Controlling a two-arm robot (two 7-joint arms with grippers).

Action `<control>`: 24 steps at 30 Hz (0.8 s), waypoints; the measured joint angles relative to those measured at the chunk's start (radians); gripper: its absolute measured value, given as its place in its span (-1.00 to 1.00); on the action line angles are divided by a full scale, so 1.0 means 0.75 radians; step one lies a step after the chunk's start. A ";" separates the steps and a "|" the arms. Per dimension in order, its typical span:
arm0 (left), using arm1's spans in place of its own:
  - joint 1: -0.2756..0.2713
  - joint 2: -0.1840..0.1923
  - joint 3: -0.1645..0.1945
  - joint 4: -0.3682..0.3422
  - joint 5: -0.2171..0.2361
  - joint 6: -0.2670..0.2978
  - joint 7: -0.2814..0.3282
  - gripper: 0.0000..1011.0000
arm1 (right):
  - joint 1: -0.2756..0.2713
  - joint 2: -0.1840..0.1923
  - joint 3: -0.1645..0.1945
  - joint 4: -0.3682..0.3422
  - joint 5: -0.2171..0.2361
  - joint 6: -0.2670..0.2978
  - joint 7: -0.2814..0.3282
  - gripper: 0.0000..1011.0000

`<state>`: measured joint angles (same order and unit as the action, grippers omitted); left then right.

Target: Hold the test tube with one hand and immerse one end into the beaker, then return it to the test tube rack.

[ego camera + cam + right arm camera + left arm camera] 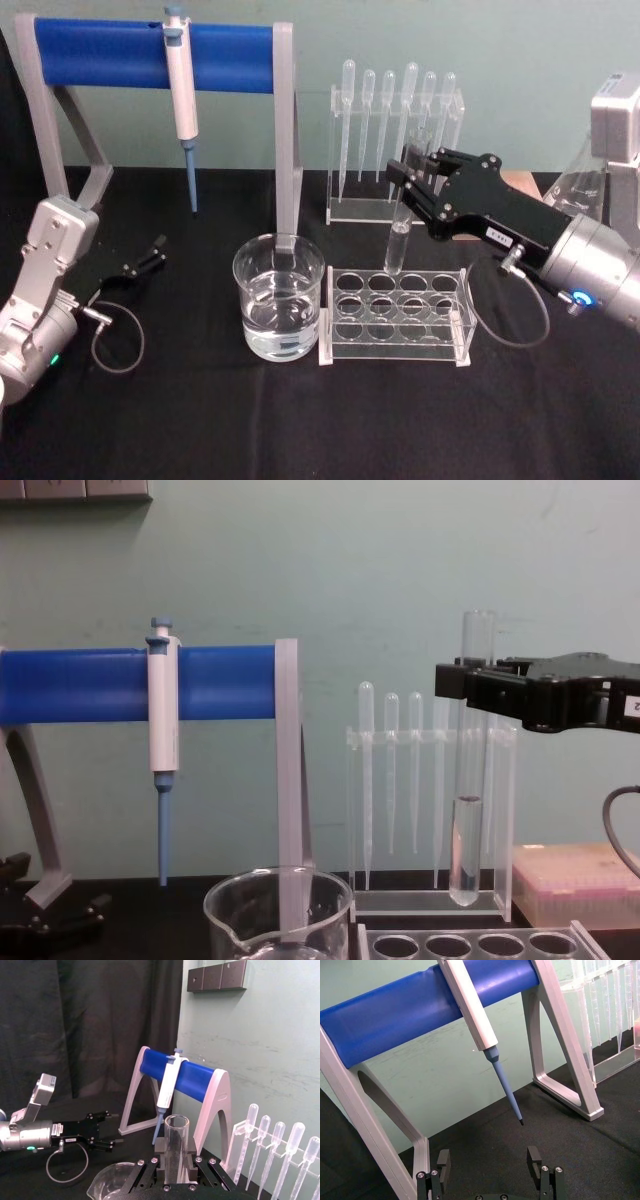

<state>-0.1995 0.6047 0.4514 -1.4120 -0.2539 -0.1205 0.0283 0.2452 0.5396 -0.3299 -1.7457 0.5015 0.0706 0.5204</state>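
Tube in my grasp, upright above the rack

My right gripper clenches the test tube just below its open mouth. The tube hangs vertical between my fingers, with clear liquid in its lower part. Its rounded bottom is over the back row of the clear rack, and from the chest it shows above the rack top. The beaker, part full of water, stands just beside the rack at 9 o'clock. At 12 o'clock from the rack the pipette stand rises close behind the tube. At 11 o'clock from the beaker the micropipette hangs on the blue-barred stand, one leg of which stands right behind the beaker. My left gripper rests released on the black table, at 9 o'clock well apart from the beaker.
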 joint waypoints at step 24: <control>0.000 0.000 0.000 0.000 0.000 0.000 0.000 0.98 | 0.000 -0.003 0.002 0.000 -0.003 -0.001 -0.004 -0.52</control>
<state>-0.1995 0.6047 0.4514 -1.4120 -0.2539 -0.1205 0.0283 0.2454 0.5376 -0.3281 -1.7457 0.4992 0.0698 0.5173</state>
